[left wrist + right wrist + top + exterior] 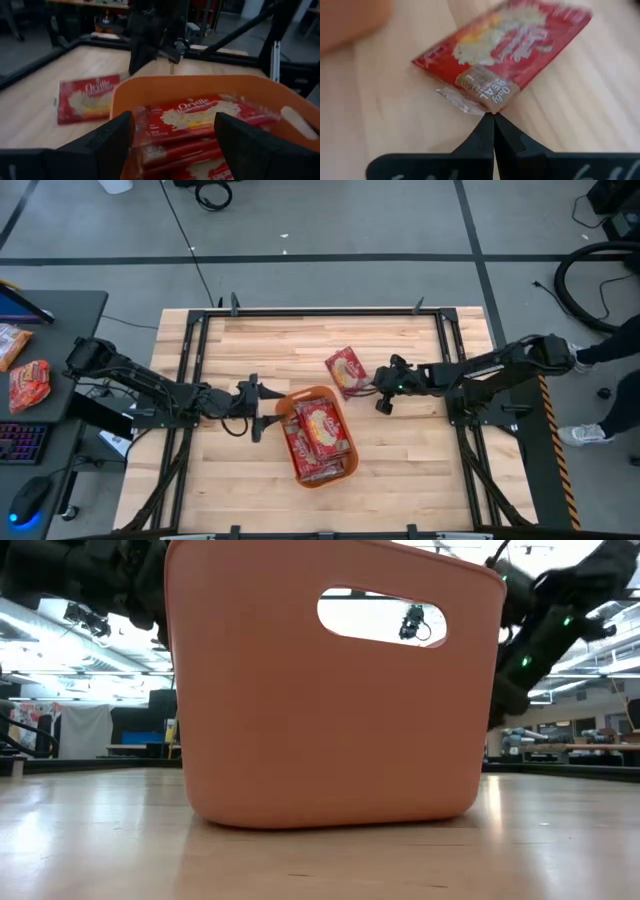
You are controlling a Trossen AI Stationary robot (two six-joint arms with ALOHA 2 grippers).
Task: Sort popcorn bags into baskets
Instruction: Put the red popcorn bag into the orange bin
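Wooden worktop [250, 345], framed. Basket [345, 469]: orange, centre, several bags [322, 425] stacked inside. Loose bag [347, 369]: flat at basket's 1 o'clock. Right hand [494, 116]: clenched, tips gripping bag's clear seal. Left hand [174, 131]: released, at basket's 9 o'clock rim. Advice: keep fingers shut on seal edge, lift clear of rim.

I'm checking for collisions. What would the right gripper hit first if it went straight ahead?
Probably the loose popcorn bag on the table; the shut right gripper already grips its near edge.
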